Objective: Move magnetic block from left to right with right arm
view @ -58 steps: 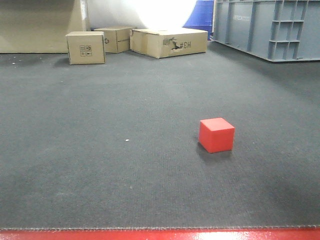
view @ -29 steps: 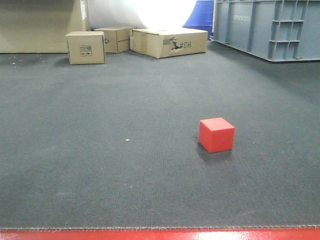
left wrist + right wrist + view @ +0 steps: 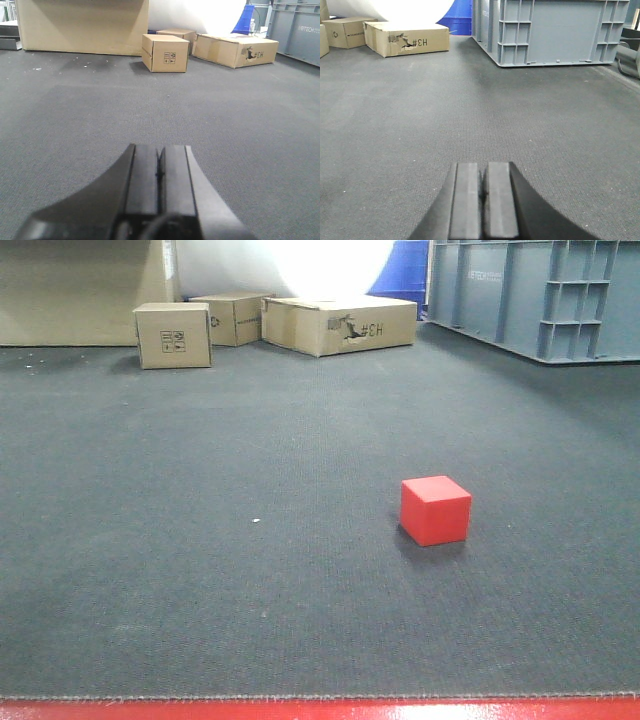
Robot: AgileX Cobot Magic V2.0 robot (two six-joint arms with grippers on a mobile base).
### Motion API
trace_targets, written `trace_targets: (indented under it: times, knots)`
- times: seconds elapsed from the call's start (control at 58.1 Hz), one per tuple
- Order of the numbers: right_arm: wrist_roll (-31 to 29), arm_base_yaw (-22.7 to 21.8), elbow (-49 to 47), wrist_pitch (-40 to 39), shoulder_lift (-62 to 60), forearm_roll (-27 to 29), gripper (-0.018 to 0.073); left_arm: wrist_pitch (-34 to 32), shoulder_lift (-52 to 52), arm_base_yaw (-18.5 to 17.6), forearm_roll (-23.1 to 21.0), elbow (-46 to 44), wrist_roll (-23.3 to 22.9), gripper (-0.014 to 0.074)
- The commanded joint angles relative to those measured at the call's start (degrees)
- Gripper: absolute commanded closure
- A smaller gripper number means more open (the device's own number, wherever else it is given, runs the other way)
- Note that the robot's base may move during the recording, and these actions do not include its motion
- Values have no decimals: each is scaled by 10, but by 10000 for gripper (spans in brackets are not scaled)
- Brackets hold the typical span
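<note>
The magnetic block (image 3: 435, 510) is a small bright-red cube resting on the dark grey carpet, a little right of centre in the front view. No gripper shows in that view. In the left wrist view my left gripper (image 3: 159, 150) is shut, its two black fingers pressed together over bare carpet. My right gripper (image 3: 483, 167) is likewise shut with nothing between its fingers, low over the carpet. The red block appears in neither wrist view.
Three tan cardboard boxes stand at the back: a small one (image 3: 172, 335), one behind it (image 3: 232, 318) and a long torn one (image 3: 340, 324). A large grey plastic crate (image 3: 535, 295) fills the back right. A red strip (image 3: 320, 710) marks the carpet's near edge.
The front view has shifted very slightly, so the block and boxes sit a couple of pixels further right. My right gripper has moved down and sideways, and turned.
</note>
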Motion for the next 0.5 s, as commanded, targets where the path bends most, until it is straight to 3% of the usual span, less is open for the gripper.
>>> trace_targets:
  times: [0.0, 0.482]
  knots:
    - [-6, -3, 0, -53, -12, -8, 501, -48, -6, -1, -3, 5, -3, 722]
    - [-6, -3, 0, -53, -12, -8, 501, -48, -6, -1, -3, 5, -3, 722]
